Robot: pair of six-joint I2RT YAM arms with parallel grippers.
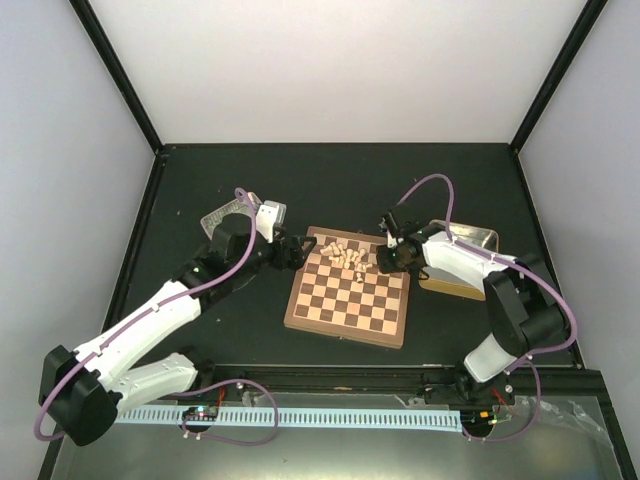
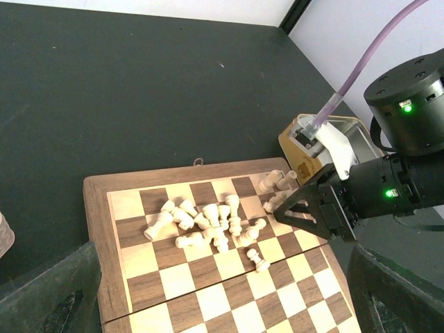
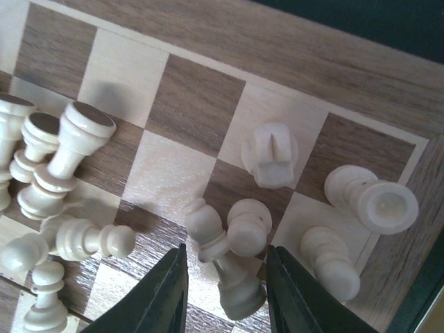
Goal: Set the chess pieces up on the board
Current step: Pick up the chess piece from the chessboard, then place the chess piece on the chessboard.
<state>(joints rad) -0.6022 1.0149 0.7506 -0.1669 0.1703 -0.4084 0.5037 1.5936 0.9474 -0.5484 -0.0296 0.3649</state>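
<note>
The board [image 1: 340,310] lies in the middle of the table, with a heap of pale chess pieces [image 1: 345,255] toppled along its far rows. My right gripper [image 1: 378,262] hovers low over the board's far right corner, closing. In the right wrist view its fingers [image 3: 170,291] straddle two fallen pieces [image 3: 229,277], with a gap on each side. A rook-like piece [image 3: 270,156] and others lie just beyond. My left gripper [image 1: 300,250] is open at the board's far left edge. In its wrist view the piece heap [image 2: 208,225] and one lone pawn [image 2: 258,260] lie ahead of it.
A metal tin [image 1: 470,245] stands right of the board behind the right arm, also seen as the tin [image 2: 305,149] in the left wrist view. Another tin [image 1: 222,218] sits at the back left. Black frame rails border the table.
</note>
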